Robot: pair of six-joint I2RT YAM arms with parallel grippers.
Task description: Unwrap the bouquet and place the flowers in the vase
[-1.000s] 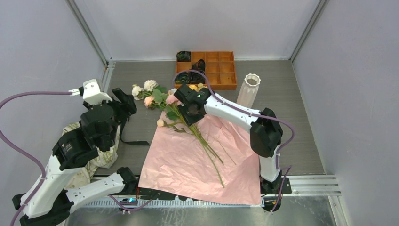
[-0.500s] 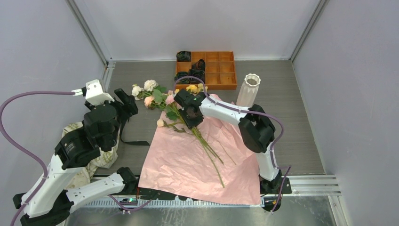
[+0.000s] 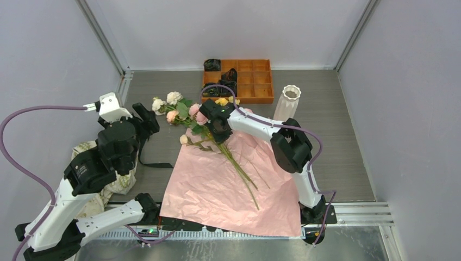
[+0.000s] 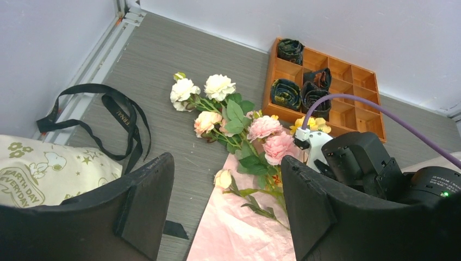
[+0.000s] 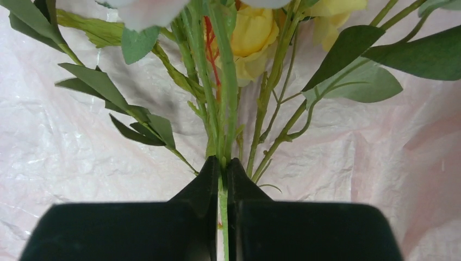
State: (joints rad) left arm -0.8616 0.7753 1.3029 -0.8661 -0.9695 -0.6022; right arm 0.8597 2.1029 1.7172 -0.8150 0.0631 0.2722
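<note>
- A grey wood-grain table [image 3: 337, 109] sits inside pale grey walls, with both arms bolted at its near edge.
- The flowers [image 3: 187, 113] lie flat on it. Their blooms are fanned toward the far left, and their long stems run toward the near edge and to the right across a spread sheet of pink paper [image 3: 217, 190].
- The wrapping looks undone: the paper lies open and flat.
- The right gripper [image 5: 223, 166] has its jaws pinched tight on a single stem [image 5: 224, 136], just below where the leaves branch off. The neighbouring stems pass beside the jaws, outside the grip.
- I judge the roses light but awkward. The stems are thin and springy, the leaves can snag each other, and the soft heads would crush under a squeeze.
- The bare stem below the foliage is the sound place to hold.
- With only one stem held, a lift may drag tangled neighbours along or leave them behind.
- The left gripper [image 4: 225, 166] hangs above the table's left side with its jaws spread wide and nothing between them.
- A black ribbon [image 4: 117, 111] and cream printed paper [image 4: 43, 168] lie below it.
- The vase [image 3: 288, 103] stands upright to the right of the blooms, well apart from them. Its narrow neck will call for careful aim, and it is tall enough to tip.
- An orange tray [image 3: 255, 81] with dark rosettes [image 4: 296, 92] sits at the far edge.
</note>
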